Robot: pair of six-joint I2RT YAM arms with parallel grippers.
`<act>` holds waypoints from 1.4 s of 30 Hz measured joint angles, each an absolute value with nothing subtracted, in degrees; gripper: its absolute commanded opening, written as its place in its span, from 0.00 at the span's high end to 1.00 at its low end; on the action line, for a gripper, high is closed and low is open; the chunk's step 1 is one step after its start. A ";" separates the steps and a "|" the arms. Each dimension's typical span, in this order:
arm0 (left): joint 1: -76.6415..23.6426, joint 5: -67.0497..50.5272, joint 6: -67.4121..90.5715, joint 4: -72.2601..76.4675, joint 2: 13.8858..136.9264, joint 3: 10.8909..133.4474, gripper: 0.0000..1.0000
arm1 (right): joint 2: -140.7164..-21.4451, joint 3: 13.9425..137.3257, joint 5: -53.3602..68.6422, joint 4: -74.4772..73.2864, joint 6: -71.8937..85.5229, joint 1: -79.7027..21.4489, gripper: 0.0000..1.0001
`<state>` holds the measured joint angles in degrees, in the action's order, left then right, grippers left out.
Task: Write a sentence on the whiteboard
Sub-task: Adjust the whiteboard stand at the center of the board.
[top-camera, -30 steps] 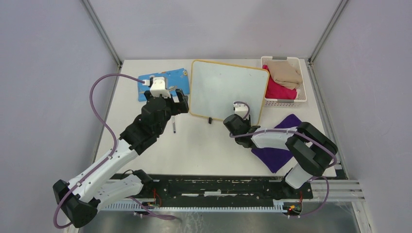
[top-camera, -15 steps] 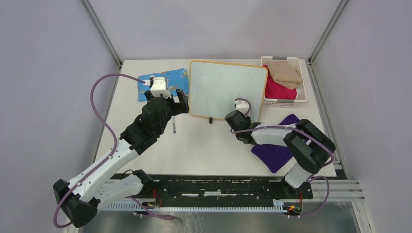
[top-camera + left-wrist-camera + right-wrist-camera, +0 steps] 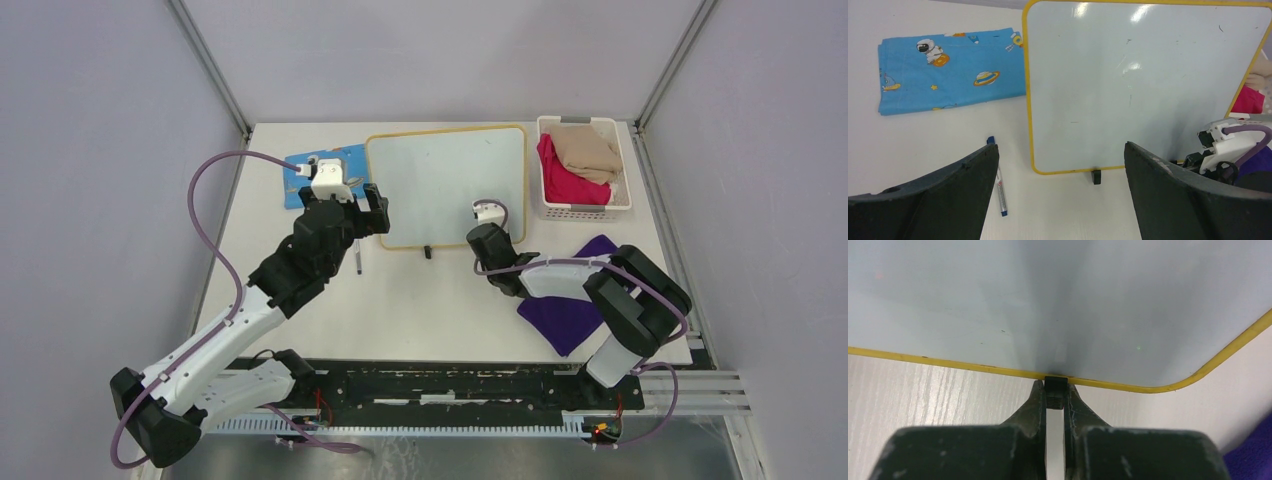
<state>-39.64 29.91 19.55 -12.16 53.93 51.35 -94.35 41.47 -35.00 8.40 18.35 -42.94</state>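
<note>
Swings whiteboard (image 3: 445, 185) left, square to the arms.
Pinches near clip (image 3: 1055, 390) in right gripper (image 3: 1054, 400); spreads left gripper (image 3: 1060, 149) wide near marker (image 3: 1000, 187); nothing written.

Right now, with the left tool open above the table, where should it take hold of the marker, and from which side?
Take the marker at mid-barrel, coming straight down from above, jaws closing across its thin width. It lies flat on the table, clear of the whiteboard and the blue cloth, so both long sides are free. The left tool stands open.
</note>
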 measured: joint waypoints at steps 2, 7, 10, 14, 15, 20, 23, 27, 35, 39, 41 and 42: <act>-39.64 29.91 19.53 -12.16 54.00 51.35 0.01 | -94.35 40.99 -33.47 9.13 18.65 -42.33 1.00; -39.64 29.91 19.53 -12.21 54.00 51.35 0.01 | -94.35 39.46 -30.57 10.57 19.77 -41.08 1.00; -39.64 29.89 19.53 -12.21 54.02 51.35 0.01 | -94.02 38.79 -29.78 11.60 19.73 -40.71 1.00; -39.64 29.89 19.55 -12.21 54.04 51.35 0.00 | -93.58 37.80 -28.67 13.08 19.59 -40.32 0.92; -39.64 29.89 19.53 -12.21 54.06 51.35 0.00 | -93.51 37.58 -28.45 13.41 19.59 -40.21 0.89; -39.64 29.87 19.53 -12.21 54.17 51.35 0.00 | -93.27 36.84 -27.81 14.76 19.53 -39.99 0.77; -39.64 29.82 19.53 -12.21 54.28 51.35 0.00 | -92.73 36.27 -27.14 14.94 19.22 -39.97 0.70; -39.64 29.80 19.53 -12.21 54.39 51.35 0.00 | -91.29 35.14 -26.30 14.00 18.61 -39.97 0.57; -39.64 29.82 19.53 -12.23 54.39 51.35 0.00 | -85.58 31.38 -23.92 11.29 18.26 -39.97 0.27; -39.66 29.82 19.53 -12.23 54.39 51.35 0.00 | -81.52 29.71 -22.17 9.72 18.20 -39.97 0.22; -39.75 29.87 19.53 -12.23 54.39 51.35 0.00 | -78.50 28.62 -21.28 8.88 18.22 -39.99 0.20; -39.90 29.93 19.53 -12.23 54.37 51.35 0.00 | -76.53 27.92 -20.73 8.36 18.22 -40.01 0.19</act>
